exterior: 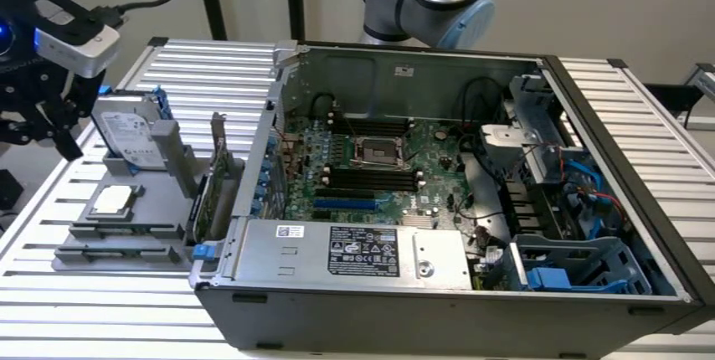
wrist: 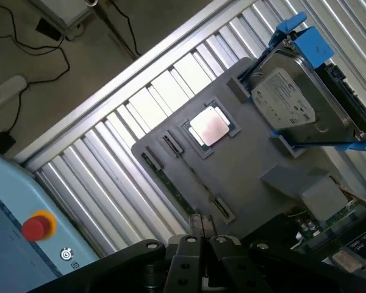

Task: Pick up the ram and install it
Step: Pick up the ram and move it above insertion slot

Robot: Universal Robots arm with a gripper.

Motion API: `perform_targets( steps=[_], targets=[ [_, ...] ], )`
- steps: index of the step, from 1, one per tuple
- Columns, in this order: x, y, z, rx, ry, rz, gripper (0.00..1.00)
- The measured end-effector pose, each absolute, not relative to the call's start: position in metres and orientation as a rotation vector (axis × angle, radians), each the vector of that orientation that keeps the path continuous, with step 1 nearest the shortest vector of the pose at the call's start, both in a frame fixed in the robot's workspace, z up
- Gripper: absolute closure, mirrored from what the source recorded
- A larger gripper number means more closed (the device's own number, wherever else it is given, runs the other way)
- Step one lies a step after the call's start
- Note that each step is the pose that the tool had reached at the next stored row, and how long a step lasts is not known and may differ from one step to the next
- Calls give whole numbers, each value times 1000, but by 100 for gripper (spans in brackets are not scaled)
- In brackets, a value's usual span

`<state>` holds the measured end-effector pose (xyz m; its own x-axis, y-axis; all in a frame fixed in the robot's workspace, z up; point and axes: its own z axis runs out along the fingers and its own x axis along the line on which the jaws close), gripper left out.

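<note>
The ram [wrist: 168, 179] is a thin green strip standing on edge in a slot along the rim of the grey fixture [wrist: 250, 165]. My gripper [wrist: 201, 224] hovers well above that fixture, fingers pressed together with nothing between them. In the exterior view the gripper [exterior: 45, 121] hangs at the exterior view's left, above the near side of the grey fixture [exterior: 146, 218]. The open computer case [exterior: 447, 293] lies to the exterior view's right, and the black memory slots [exterior: 369, 180] on its motherboard show no board in them.
On the fixture a hard drive [exterior: 132, 130] with blue rails leans upright, and a square silver processor [exterior: 115, 199] lies flat. An upright expansion card [exterior: 213, 197] with a blue tab stands between fixture and case. A red stop button [wrist: 36, 224] sits off the table.
</note>
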<state>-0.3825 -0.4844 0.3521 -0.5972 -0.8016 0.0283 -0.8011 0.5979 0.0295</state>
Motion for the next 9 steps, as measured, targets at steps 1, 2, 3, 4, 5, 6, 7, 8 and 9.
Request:
perform_targets(
  steps=[1,2,3,4,5,6,7,8,9],
  targets=[
    [-382,-484,352,1416,-2761,-21,89],
    [-382,-484,352,1441,-2748,-20,89],
    [-382,-484,351,1468,-2733,-20,89],
    [-382,-484,351,1492,-2720,-19,89],
    [-382,-484,351,1517,-2706,-19,89],
    [-382,-484,350,1541,-2693,-18,89],
    [-382,-484,350,1565,-2678,-17,89],
    [-382,-484,350,1589,-2664,-17,89],
    [-382,-484,350,1613,-2650,-16,89]
  ],
)
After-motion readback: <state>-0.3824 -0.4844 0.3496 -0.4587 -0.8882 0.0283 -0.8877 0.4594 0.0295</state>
